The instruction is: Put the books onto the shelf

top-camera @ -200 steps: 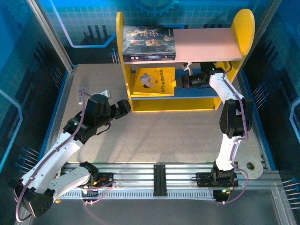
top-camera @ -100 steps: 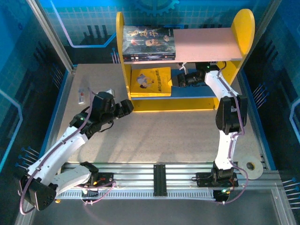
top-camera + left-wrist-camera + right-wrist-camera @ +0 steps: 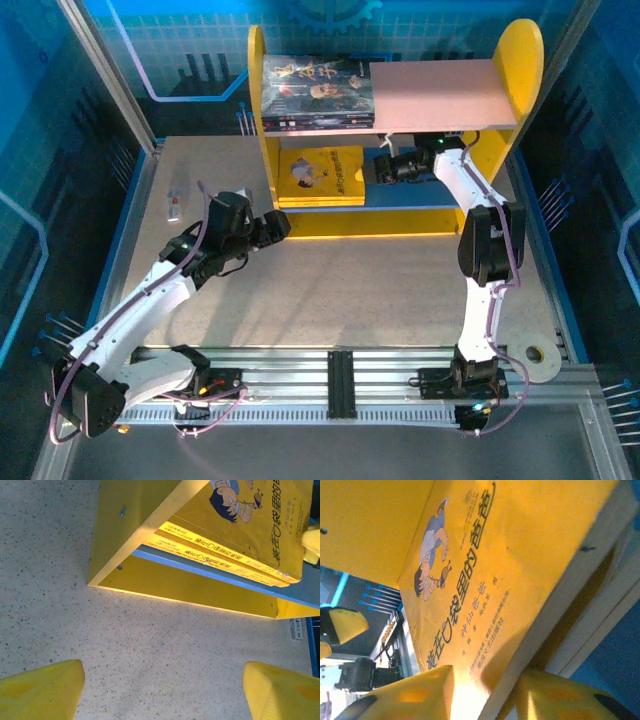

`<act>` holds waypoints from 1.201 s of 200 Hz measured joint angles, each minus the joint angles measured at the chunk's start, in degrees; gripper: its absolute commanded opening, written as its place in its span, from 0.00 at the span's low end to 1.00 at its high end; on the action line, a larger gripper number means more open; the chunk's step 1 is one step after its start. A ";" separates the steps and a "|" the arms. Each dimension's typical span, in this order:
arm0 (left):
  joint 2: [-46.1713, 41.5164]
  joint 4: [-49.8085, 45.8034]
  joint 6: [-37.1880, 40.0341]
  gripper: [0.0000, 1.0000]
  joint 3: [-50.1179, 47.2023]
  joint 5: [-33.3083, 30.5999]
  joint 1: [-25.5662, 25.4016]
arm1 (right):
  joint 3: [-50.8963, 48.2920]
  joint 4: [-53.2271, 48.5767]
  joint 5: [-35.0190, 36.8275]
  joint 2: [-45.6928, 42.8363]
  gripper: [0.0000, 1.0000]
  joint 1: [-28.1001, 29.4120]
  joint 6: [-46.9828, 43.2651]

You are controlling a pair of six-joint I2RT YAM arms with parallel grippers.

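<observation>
The shelf (image 3: 520, 70) stands at the back of the table. Dark-covered books (image 3: 318, 92) lie stacked on its pale pink upper board. Yellow books (image 3: 322, 175) lie stacked on the blue lower board (image 3: 200, 572), at its left end. My right gripper (image 3: 383, 168) reaches into the lower tier. Its jaws stand parted, wider than the top yellow book (image 3: 485, 570), one finger above the book's right edge and one below it. My left gripper (image 3: 280, 225) hovers open over bare table beside the shelf's left side panel (image 3: 135, 525), with nothing between its fingers (image 3: 45, 690).
A small white device (image 3: 174, 205) lies on the table at the far left. A tape roll (image 3: 540, 357) sits at the front right by the rail. The right half of both shelf boards is bare. Blue walls close in the table.
My right gripper's jaws have parted from the top yellow book, which now lies flat on the stack, further left. My left arm has moved toward the shelf's left panel.
</observation>
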 measured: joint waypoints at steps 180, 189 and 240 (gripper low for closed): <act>0.22 0.15 0.59 0.84 0.00 0.00 0.00 | -17.66 13.66 8.92 -12.04 0.70 1.64 9.77; 0.13 0.15 0.59 0.84 0.00 0.00 0.00 | -18.23 14.32 8.85 -12.50 0.70 2.03 10.03; -0.09 0.15 0.57 0.84 -0.07 0.00 0.00 | -18.93 15.80 9.35 -12.66 0.70 3.06 11.50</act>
